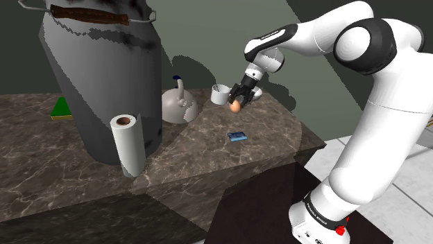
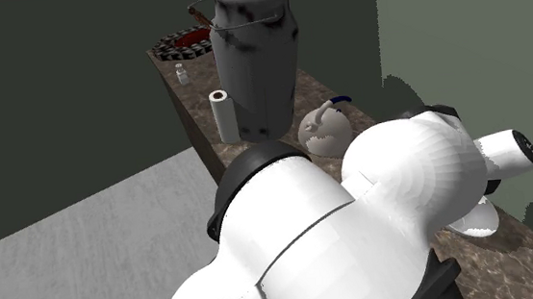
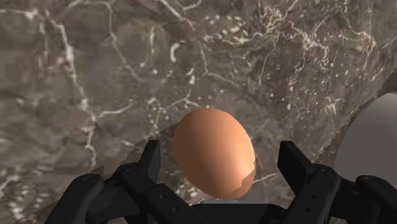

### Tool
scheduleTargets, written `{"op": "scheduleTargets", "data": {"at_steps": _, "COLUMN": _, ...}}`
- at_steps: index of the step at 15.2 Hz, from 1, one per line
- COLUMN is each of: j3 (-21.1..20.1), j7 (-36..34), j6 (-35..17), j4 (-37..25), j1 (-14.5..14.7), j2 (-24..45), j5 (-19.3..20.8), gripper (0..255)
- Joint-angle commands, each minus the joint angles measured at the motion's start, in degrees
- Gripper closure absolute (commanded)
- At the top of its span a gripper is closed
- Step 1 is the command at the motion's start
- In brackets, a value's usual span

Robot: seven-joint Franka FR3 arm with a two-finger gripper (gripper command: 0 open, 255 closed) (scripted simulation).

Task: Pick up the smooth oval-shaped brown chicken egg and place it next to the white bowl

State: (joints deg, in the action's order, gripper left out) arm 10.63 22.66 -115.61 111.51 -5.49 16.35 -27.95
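The brown egg [image 3: 213, 153] sits between the two fingers of my gripper [image 3: 219, 149]. A strip of marble shows on each side of the egg, so neither finger touches it and the gripper is open. In the shoulder view the gripper [image 1: 237, 99] points down over the far part of the marble counter [image 1: 208, 152], with the egg [image 1: 235, 107] at its fingertips. I cannot tell whether the egg rests on the counter. The white bowl [image 1: 221, 92] stands right behind the egg and gripper. Its rim [image 3: 382, 146] is close beside one finger. The arm hides most of the bowl [image 2: 477, 221] in the second exterior view.
A tall metal milk can [image 1: 104, 76] dominates the shoulder view's left, with a paper towel roll [image 1: 128, 142] in front of it. A grey kettle [image 1: 180, 104] stands beside the bowl. A small blue card [image 1: 238, 136] lies nearer the counter's front edge. A green wedge [image 1: 62, 107] is at far left.
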Motion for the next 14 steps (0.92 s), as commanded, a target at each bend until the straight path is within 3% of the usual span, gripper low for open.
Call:
{"op": "scheduleTargets", "data": {"at_steps": 1, "j3": 0.0, "j7": 0.0, "j6": 0.0, "j4": 0.0, "j1": 0.0, "j2": 0.0, "j5": 0.0, "gripper": 0}}
{"op": "scheduleTargets", "data": {"at_steps": 6, "j3": 1.2, "j7": -1.1, "j6": 6.4, "j4": -4.4, "j1": -1.2, "j2": -1.9, "j5": 1.9, "gripper": 0}}
{"op": "scheduleTargets", "data": {"at_steps": 14, "j3": 1.2, "j7": -1.1, "j6": 6.4, "j4": -4.3, "j1": -1.2, "j2": -1.9, "j5": 1.9, "gripper": 0}}
